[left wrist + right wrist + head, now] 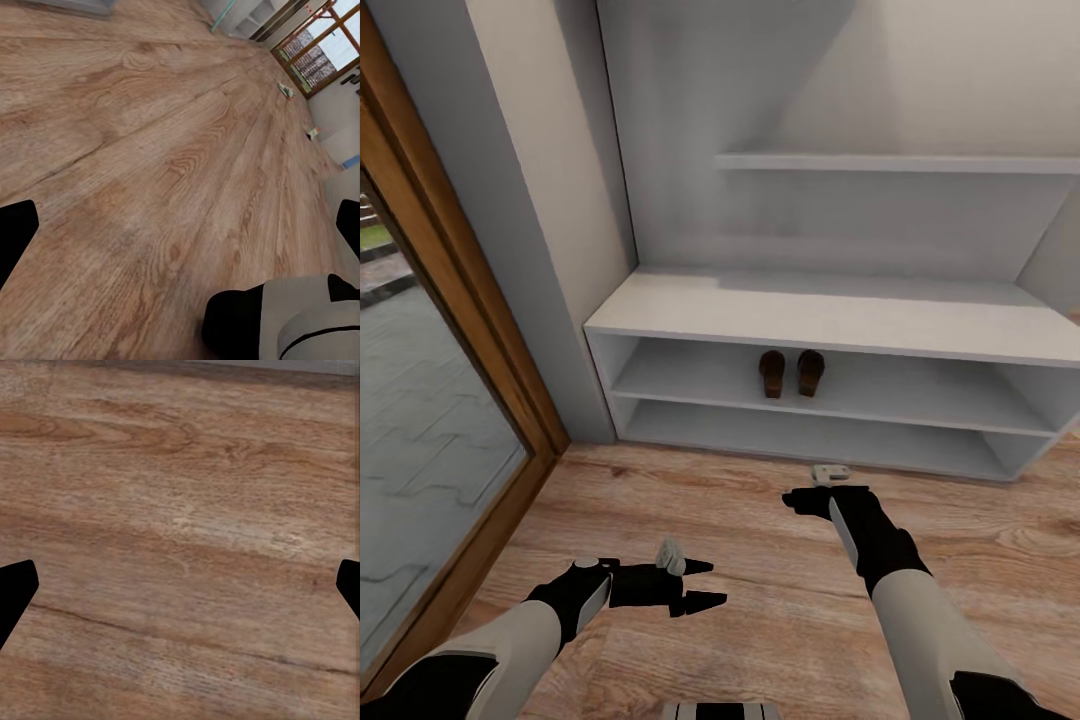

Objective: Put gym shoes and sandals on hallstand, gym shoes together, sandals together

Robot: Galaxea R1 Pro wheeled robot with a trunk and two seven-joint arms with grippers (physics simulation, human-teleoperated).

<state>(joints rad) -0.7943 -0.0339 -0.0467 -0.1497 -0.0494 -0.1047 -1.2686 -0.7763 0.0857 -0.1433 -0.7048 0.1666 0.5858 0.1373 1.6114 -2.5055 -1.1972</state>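
**Sandals racked, sneakers still to fetch — risks from here**

We see the two sandals [791, 373] side by side on the middle tier of the shoe rack [840, 318], toes pointing in, just apart from each other. That half of the job looks done.

Left gripper [700, 584]: fingers spread wide, nothing between them, well above the wood floor [660, 490]. Right gripper [800, 498]: in the right wrist view both fingertips sit at opposite edges with bare planks between, so we judge it wide and empty too.

The sneakers do not appear near the rack. In the left wrist view two small pale items [286, 90] lie far down the corridor; too small to identify, possibly the sneakers.

Risks, as we judge them:
- Both grippers ride well above the floor; driving off like this is unlikely to scrape the fingers on the planks.
- Placing sneakers on the sandals' tier could knock the sandals apart.
- Splitting the sneakers either side of the sandals would break the pairing.
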